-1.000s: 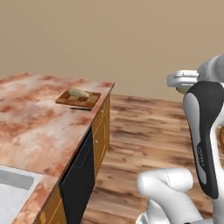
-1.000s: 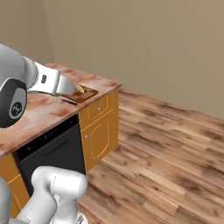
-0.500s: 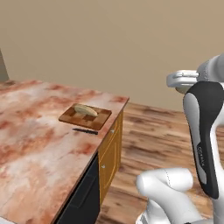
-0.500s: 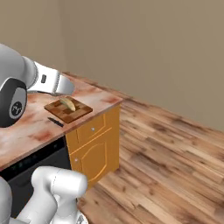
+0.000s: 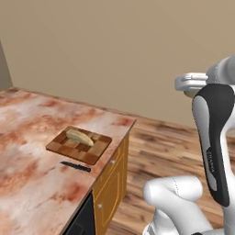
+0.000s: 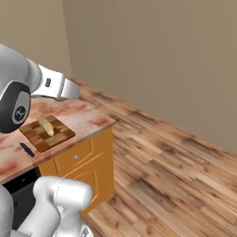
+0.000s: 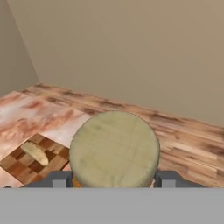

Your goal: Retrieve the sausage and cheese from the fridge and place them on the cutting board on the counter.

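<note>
In the hand view my gripper point(image 7: 113, 180) is shut on the cheese point(image 7: 114, 148), a round pale tan-yellow piece that fills the gap between the two fingertips point(image 7: 59, 180). The brown checkered cutting board point(image 5: 94, 151) point(image 6: 33, 134) point(image 7: 19, 166) lies near the end of the reddish marbled counter point(image 5: 27, 183) point(image 6: 90, 118). An oblong pale tan piece point(image 5: 79, 137) point(image 6: 46, 126) point(image 7: 36, 153) with rounded ends rests on the board. Whether it is the sausage I cannot tell. The gripper hangs off the counter's end, apart from the board. The fridge is out of view.
A slim black knife point(image 5: 75, 166) point(image 6: 27, 149) lies on the counter just in front of the board. Orange cabinet drawers point(image 6: 76, 159) sit under the counter end. Wooden floor point(image 6: 166, 176) stretches to a plain beige wall.
The whole picture has shifted as the base drives: the counter's end and the board now sit nearer and larger. The grip on the cheese is unchanged.
</note>
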